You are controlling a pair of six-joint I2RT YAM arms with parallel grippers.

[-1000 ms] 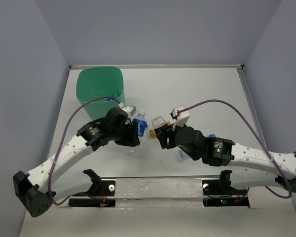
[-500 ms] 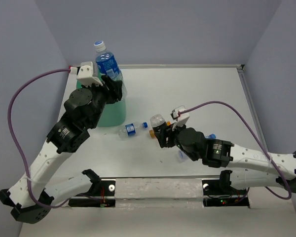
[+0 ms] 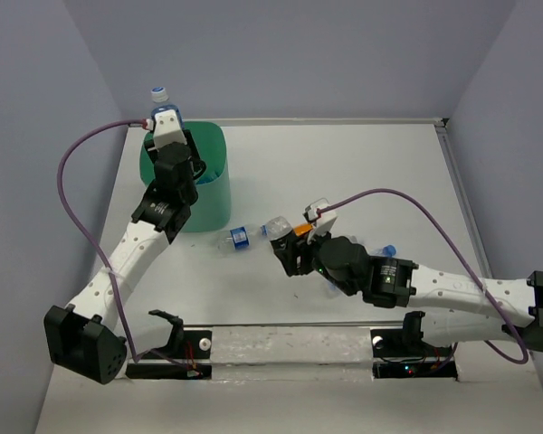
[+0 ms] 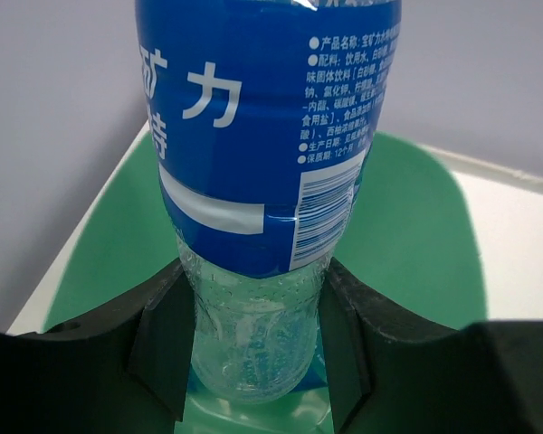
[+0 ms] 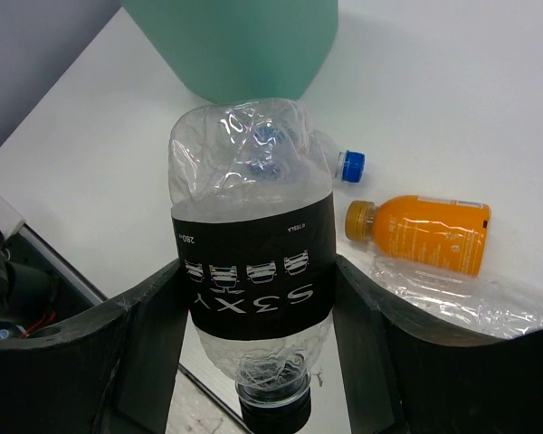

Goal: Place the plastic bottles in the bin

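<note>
While pinched in the left gripper's (image 4: 253,362) jaws, a blue-labelled bottle (image 4: 262,136) hangs over the mint-green bin (image 3: 213,185) at the table's (image 3: 362,172) far-left corner. The right gripper's (image 5: 253,353) jaws clamp a crumpled black-labelled bottle (image 5: 253,262) above the table. An orange bottle (image 5: 425,235) and a blue-capped clear bottle (image 3: 238,238) lie on the table near the bin.
</note>
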